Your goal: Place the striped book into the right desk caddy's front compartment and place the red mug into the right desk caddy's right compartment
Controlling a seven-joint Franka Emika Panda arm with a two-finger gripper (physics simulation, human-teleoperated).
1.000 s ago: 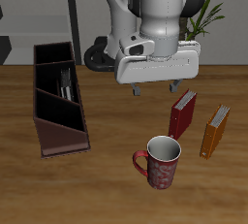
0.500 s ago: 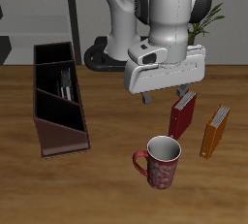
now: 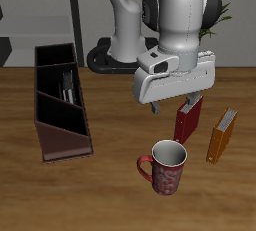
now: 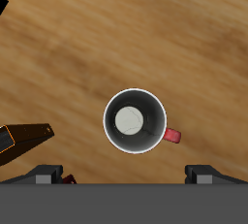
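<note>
The red mug point(image 3: 166, 167) stands upright on the table near the front edge, and the wrist view looks straight down into its pale inside point(image 4: 136, 121). My gripper point(image 3: 171, 105) hangs open and empty above the table, higher than the mug and a little farther back point(image 4: 123, 175). The right desk caddy point(image 3: 48, 125) lies lengthwise across the table from the mug, with its low sloped end toward the front. A grey-white insert point(image 3: 68, 85) stands upright inside the caddy, in a section between the dividers.
A plain red book point(image 3: 187, 120) stands upright just behind the mug, close under one of my fingers. An orange book point(image 3: 222, 135) stands beside it. A potted plant point(image 3: 215, 10) and the robot base are at the back.
The gripper has shifted slightly toward the books and a little lower, tilting as it went. It stays open. Mug, books and caddy have not moved.
</note>
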